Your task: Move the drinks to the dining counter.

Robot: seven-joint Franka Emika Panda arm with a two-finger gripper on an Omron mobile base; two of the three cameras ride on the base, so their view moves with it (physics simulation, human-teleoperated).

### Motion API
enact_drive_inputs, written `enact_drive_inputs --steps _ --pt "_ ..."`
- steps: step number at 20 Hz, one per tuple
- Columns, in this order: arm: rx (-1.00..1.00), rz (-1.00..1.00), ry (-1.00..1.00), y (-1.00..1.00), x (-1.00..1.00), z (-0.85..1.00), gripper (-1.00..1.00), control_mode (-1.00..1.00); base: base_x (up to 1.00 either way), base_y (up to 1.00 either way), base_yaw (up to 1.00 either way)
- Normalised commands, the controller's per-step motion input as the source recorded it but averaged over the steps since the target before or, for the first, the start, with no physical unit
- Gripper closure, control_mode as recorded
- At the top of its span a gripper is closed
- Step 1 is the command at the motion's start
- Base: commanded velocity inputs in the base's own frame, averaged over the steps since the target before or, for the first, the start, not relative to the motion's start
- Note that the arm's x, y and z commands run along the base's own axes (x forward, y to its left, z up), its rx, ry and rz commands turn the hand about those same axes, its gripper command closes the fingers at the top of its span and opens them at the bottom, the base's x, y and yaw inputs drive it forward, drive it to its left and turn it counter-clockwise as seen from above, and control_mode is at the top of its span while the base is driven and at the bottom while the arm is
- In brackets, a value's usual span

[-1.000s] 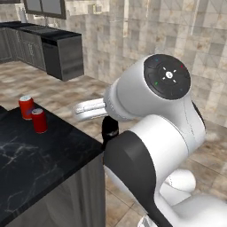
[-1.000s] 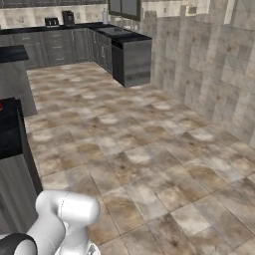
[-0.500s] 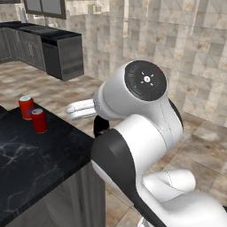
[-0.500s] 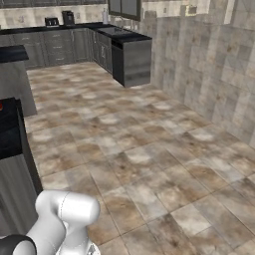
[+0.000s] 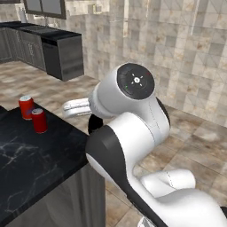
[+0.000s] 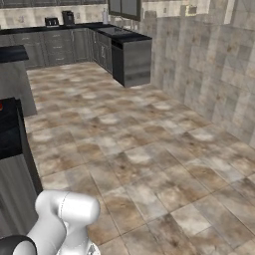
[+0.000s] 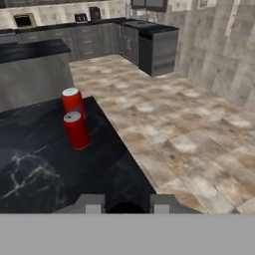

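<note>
Fingertips (image 7: pixel 93 203) of the gripper (image 7: pixel 126 206) rise as two small grey stubs at the bottom of the hand view, drawn close together with a dark rounded shape between them — what that shape is cannot be told, so whether anything is pinched stays unclear. They hang over the near edge of the black-topped counter (image 7: pixel 45 164), whose glossy stone carries pale veins.

Further in on that counter stand two red cans with silvery tops, both upright. The nearer can (image 7: pixel 75 130) sits close to the counter's floor-side edge; the farther can (image 7: pixel 72 102) is just behind it, the two almost touching. In the left base view the same pair shows toward the counter's far corner, the nearer can (image 5: pixel 39 120) in front of the farther one (image 5: pixel 26 107), with the white arm (image 5: pixel 128 128) bulking up beside the counter's edge.

Beyond the cans, past the counter, a second black-topped block (image 7: pixel 30 64) with grey sides stands apart. Tiled floor (image 6: pixel 149 144) stretches off beside the counter toward a grey cabinet run (image 6: pixel 124 57) along the far tiled wall, with small dark appliances (image 7: pixel 94 13) on its worktop.
</note>
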Motion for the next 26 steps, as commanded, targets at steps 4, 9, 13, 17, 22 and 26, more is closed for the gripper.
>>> enact_drive_inputs --steps 4,9,13,17,22,26 --pt "0.10 0.00 0.00 0.18 0.23 -0.31 1.00 -1.00 0.00 0.00 0.00" --pt "0.11 0.00 0.01 0.18 0.28 -0.35 1.00 -1.00 0.00 0.00 0.00" --pt "0.02 0.00 0.00 0.17 0.34 -0.15 1.00 -1.00 0.00 0.00 0.00" --pt "0.00 0.00 0.03 0.10 0.23 -0.01 1.00 -1.00 0.00 0.00 0.00" --pt "0.00 -0.01 0.07 0.04 0.02 0.02 1.00 -1.00 0.00 0.00 0.00" --pt "0.00 -0.04 0.11 0.01 0.00 0.08 1.00 -1.00 0.00 0.00 0.00"
